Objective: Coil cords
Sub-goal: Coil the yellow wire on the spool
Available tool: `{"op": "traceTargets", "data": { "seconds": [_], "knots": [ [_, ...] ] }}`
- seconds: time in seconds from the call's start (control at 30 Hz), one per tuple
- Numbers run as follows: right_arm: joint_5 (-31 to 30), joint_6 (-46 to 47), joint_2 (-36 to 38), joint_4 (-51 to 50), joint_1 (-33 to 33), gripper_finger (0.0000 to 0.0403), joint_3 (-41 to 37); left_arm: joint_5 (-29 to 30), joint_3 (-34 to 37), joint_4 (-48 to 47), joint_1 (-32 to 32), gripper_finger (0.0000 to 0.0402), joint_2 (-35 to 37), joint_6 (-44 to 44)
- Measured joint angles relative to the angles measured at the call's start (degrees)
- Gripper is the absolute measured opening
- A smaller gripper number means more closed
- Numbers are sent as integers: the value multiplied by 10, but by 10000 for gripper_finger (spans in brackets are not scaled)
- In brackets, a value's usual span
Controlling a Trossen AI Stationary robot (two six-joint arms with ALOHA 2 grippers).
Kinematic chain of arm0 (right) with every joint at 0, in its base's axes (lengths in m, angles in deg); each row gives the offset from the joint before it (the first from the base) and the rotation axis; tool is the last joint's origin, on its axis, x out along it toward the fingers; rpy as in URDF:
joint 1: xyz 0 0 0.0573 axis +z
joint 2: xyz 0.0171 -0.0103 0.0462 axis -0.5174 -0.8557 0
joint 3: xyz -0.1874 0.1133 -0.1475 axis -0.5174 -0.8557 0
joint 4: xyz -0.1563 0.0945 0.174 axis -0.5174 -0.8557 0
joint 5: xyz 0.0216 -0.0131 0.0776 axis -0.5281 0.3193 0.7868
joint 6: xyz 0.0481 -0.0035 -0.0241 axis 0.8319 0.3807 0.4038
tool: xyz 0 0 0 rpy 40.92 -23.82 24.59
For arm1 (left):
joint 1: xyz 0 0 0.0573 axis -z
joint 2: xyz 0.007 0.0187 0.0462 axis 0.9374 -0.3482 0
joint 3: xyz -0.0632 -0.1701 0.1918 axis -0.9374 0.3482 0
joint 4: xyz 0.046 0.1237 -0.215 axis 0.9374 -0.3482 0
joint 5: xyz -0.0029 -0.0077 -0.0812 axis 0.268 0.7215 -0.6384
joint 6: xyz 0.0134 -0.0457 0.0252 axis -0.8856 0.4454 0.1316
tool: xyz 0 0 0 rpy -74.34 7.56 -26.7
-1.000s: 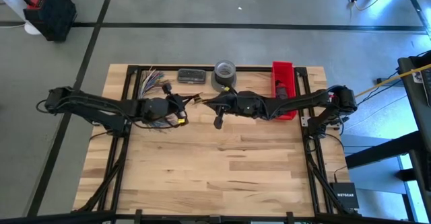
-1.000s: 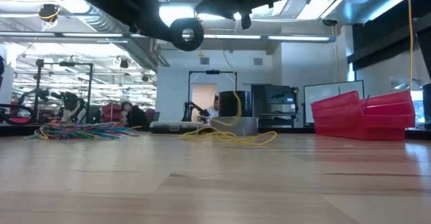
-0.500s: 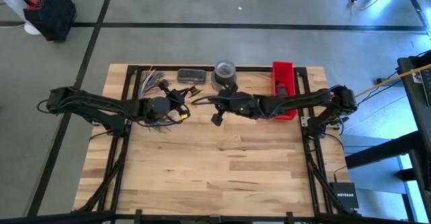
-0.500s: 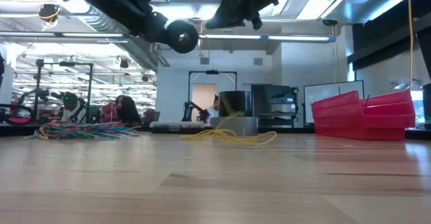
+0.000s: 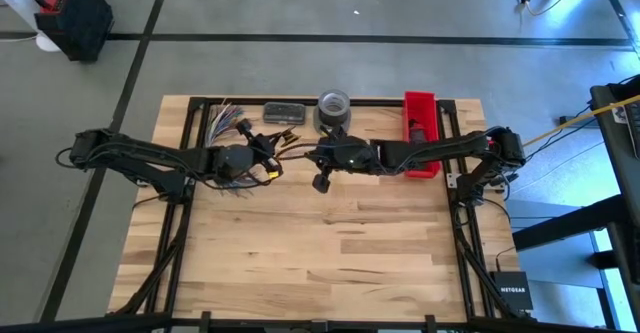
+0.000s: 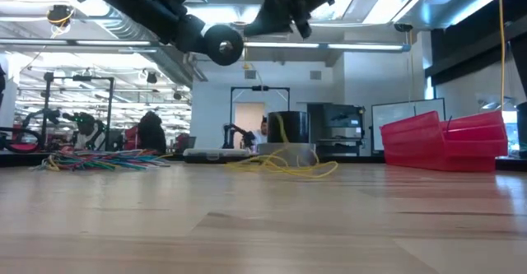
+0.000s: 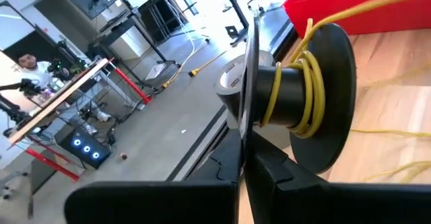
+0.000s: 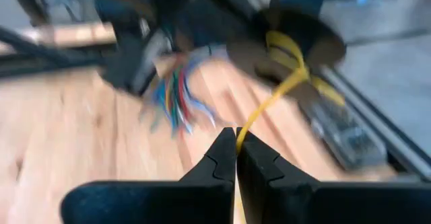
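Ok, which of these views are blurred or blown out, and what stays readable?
Right wrist view: motion-smeared, only the right gripper pinching the yellow cord reads. Left wrist view: sharp on the spool, window glare at top. Low view: bright ceiling lights silhouette the arms. High view: evenly lit.

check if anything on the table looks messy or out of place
Nothing looks damaged or spilled. The untidy parts are a loose yellow cord sprawled in loops at the table's far side by the grey tape roll, and a tangle of multicoloured cords spread at the far left. Both belong to coiling work under way.
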Motion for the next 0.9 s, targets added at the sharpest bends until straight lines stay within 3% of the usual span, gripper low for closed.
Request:
{"op": "traceTargets", "data": {
  "seconds": [0.2, 0.43, 0.67, 0.9],
  "knots": [
    [22, -19, -21, 137, 1, 5, -14, -67, 0, 7, 0, 0, -4, -3],
    [81, -19, -87, 233, -1, 5, -4, -78, 0, 31, -9, 0, -26, 0],
    [65, -41, -120, 180, -1, 5, 29, -77, 0, 35, -6, 0, -13, 15],
    [-1, -94, -118, 147, 0, 5, 32, -76, 1, 12, 21, 0, 53, 15]
  ]
}}
